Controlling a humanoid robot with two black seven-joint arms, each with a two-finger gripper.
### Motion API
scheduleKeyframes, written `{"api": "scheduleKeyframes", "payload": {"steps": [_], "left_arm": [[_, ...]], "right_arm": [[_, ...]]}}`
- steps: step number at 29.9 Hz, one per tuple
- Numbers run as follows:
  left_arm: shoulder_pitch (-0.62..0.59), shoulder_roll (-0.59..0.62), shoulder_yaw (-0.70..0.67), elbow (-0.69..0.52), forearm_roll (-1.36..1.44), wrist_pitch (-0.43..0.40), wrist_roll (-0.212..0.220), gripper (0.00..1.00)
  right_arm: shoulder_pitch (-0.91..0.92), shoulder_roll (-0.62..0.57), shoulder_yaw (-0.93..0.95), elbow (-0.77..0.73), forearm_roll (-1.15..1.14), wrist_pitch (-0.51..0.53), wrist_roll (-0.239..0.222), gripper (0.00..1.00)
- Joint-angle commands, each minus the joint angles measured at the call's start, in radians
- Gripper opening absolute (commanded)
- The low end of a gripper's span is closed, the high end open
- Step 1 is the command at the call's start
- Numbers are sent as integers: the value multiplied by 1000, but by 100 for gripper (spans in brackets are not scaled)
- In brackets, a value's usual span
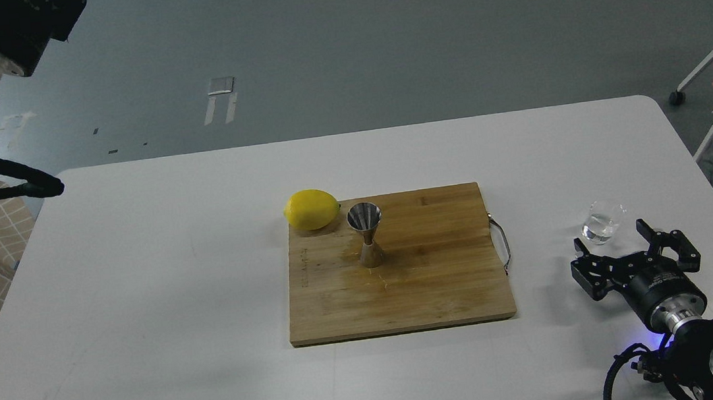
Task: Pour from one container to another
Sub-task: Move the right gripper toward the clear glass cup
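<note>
Standing upright on the white worktop (173, 279), well to the right of the wooden cutting board (432, 285), the clear glass tumbler (601, 222) is seen with a little clear liquid at its bottom. The right gripper (611, 241) is held low over the worktop just in front of the tumbler, its two black fingers (645, 227) spread wide apart and holding nothing; the glass is not touched, and it lies just beyond the gap between the fingertips. A blue light is seen at the wrist behind the gripper.

The steel jigger (367, 234) is set upright on the board, larger cone uppermost, in the board's upper left part. A yellow lemon (311, 209) is placed at the board's far left corner, just beside the jigger and apart from it. A metal handle (501, 244) is fixed at the board's right edge.

The left gripper (44, 188) is held up at the far left edge of the worktop, well apart from everything on it; it is seen dark and narrow, and whether its fingers are parted cannot be told.
</note>
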State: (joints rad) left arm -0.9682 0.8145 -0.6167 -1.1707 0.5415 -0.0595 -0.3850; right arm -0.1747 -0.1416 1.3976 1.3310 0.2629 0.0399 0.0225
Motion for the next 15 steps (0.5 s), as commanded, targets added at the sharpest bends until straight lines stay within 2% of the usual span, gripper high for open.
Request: {"api": "scheduleKeyframes", "payload": {"steps": [1,15], "left_arm": [[0,2,0,0,0,0,0,97],[-1,9,-3,-1,0,0,0,97]], "right_arm": [[18,0,1,-26,1,2,-19,100],[50,7,1,-85,7,0,-32,100]]}}
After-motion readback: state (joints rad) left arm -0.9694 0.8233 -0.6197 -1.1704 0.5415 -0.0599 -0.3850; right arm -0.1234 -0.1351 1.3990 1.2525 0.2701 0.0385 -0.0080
